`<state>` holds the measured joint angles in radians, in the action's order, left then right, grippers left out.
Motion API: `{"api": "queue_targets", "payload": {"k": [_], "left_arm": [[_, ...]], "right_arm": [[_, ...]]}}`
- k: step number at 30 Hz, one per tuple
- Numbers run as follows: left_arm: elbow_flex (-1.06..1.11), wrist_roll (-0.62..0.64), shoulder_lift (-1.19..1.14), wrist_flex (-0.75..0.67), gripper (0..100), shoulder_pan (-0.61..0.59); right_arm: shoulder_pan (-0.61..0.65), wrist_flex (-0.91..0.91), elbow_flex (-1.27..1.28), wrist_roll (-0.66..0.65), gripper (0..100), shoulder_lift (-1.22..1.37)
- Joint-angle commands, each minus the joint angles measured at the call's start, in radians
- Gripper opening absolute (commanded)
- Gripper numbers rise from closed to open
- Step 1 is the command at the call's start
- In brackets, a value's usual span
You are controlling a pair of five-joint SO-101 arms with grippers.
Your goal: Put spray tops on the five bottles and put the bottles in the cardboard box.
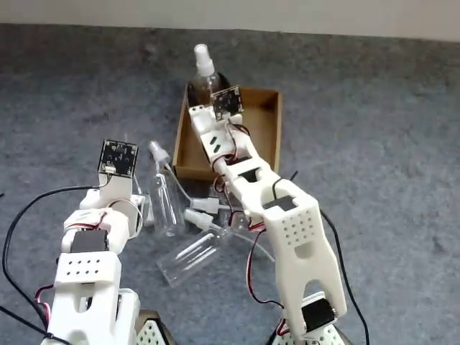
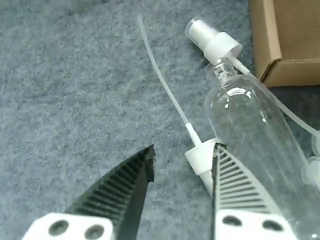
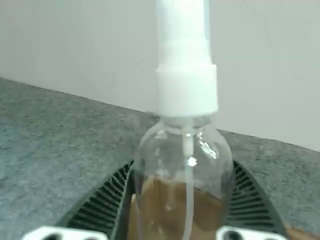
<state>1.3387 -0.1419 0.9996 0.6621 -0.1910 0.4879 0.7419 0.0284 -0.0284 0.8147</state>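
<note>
Bottle (image 3: 185,150), capped, clenched upright in right gripper (image 3: 183,172) over cardboard box (image 1: 266,129), base hidden; left gripper (image 2: 184,150) released beside loose spray top (image 2: 200,161), half hidden by one finger.

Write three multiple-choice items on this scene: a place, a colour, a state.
1. Where is the bottle that the right gripper holds?
A. lying by the left arm
B. upright at the box's far end
C. under the left arm

2. What colour is the loose top at the left gripper?
A. black
B. white
C. red

3. The left gripper is:
A. open
B. shut on a bottle
C. shut on the top

Key:
1 B, the high view shows it standing at the box's far wall.
2 B, its cap and tube are white.
3 A, its jaws stand apart around the top.
</note>
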Motion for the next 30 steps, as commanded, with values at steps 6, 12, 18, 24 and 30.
{"api": "queue_targets", "payload": {"k": [6,12,18,24,30], "left_arm": [[-0.005,-0.006,0.022,-0.026,15,0.002],[-0.005,-0.006,0.022,-0.026,15,0.002],[-0.005,-0.006,0.022,-0.026,15,0.002],[-0.005,-0.006,0.022,-0.026,15,0.002],[-0.005,-0.006,0.022,-0.026,15,0.002]], "right_arm": [[-0.004,-0.111,-0.068,-0.008,32.2,-0.033],[0.002,-0.105,-0.070,-0.011,32.2,-0.041],[0.001,-0.116,-0.148,-0.012,32.2,-0.041],[0.001,-0.211,-0.246,-0.012,32.2,-0.042],[-0.002,-0.341,-0.351,-0.011,32.1,-0.104]]}}
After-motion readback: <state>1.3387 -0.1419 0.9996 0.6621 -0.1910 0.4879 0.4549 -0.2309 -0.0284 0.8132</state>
